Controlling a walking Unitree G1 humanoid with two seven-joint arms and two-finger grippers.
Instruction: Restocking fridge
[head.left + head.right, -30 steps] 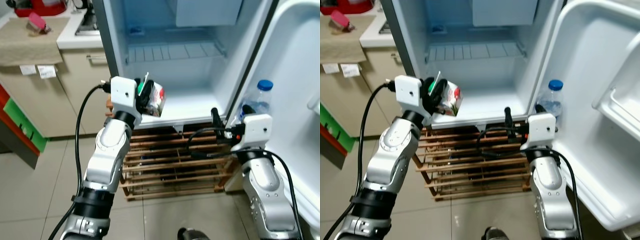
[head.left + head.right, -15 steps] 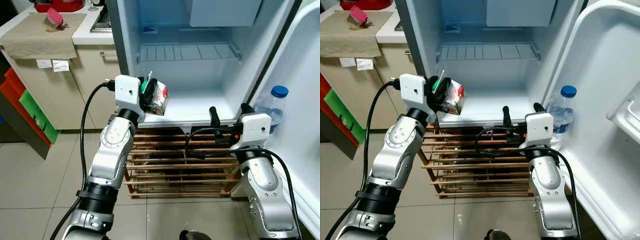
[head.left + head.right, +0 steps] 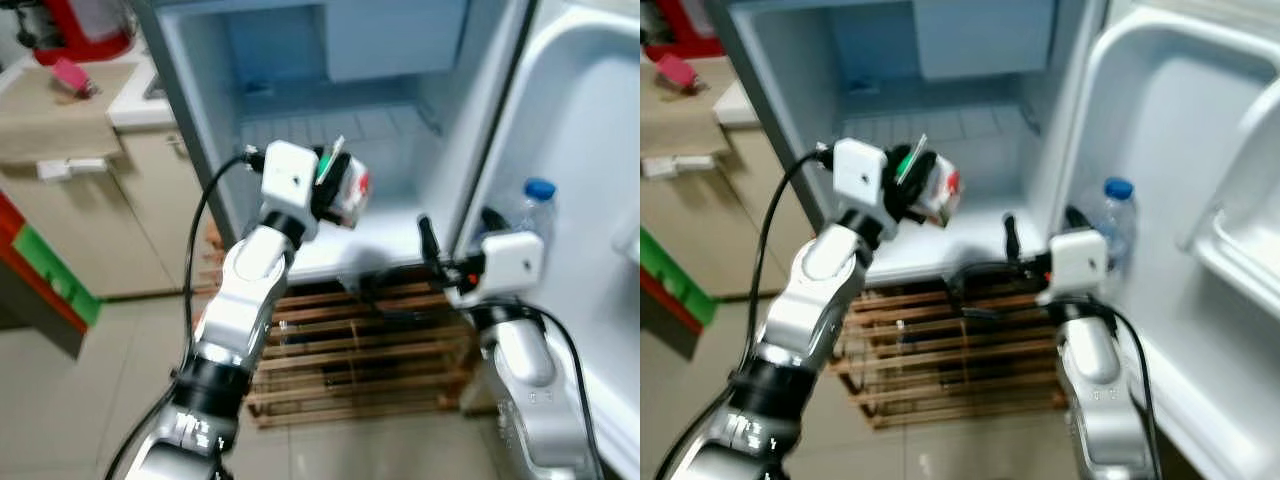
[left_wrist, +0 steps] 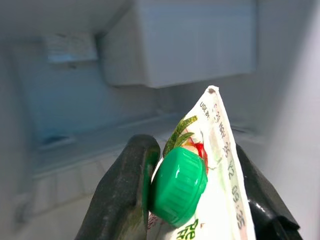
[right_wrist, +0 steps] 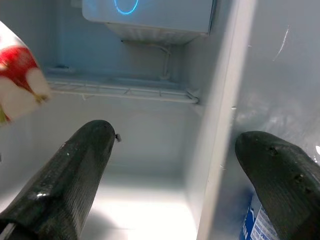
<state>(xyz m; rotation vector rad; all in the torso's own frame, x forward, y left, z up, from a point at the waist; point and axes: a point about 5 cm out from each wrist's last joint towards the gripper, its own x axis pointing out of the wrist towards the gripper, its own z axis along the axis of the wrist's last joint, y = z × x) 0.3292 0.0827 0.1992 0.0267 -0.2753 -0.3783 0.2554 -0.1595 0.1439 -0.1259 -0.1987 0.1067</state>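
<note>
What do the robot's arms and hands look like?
Both arms are shiny silver, made of rounded segments with black rings at the joints. Each wrist carries a white box, and black cables loop out from it. The left hand and the right hand each have two long black fingers; in the wrist views, these look thick and rounded with a fine woven texture.

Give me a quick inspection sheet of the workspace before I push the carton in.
Surface: fridge floor bare, wire shelf above it bare.
Job's things: juice carton with green cap held at the fridge mouth; water bottle standing in the door shelf.
Clutter: wooden rack under the fridge.
Grippers: left gripper shut on the carton; right gripper open, empty, low by the door hinge.
Cables: black leads at both wrists, loose.
Surroundings: counter to the left, tiled floor.
</note>
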